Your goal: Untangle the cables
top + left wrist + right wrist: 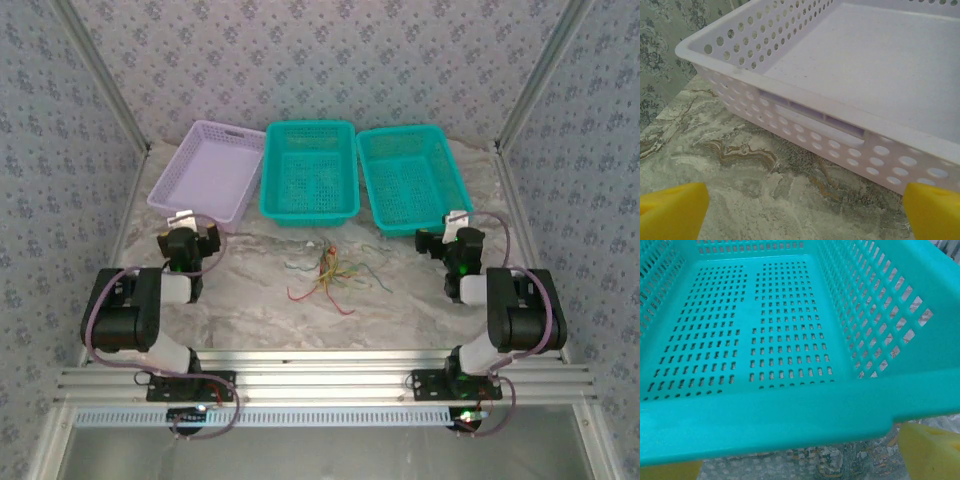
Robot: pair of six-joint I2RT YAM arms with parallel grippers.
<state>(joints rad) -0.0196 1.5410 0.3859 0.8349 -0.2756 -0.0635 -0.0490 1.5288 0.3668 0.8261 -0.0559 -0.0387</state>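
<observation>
**Tangled Cables Lie Mid-Table, Both Grippers Released**

The cables (pixel 330 270) (red, yellow, green and grey-blue strands) lie in a tangled heap on the marble-patterned table (pixel 400 310), in front of the middle teal basket (pixel 310 170) and well apart from both arms. The left gripper (pixel 802 215), fingers spread and holding nothing, faces the lilac basket (pixel 790 95). The right gripper (pixel 800 465), equally released, faces the right teal basket (pixel 765 420).

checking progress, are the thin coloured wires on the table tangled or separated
Tangled: the thin red, yellow, green and grey wires lie crossed in one bunch on the marble table.
</observation>
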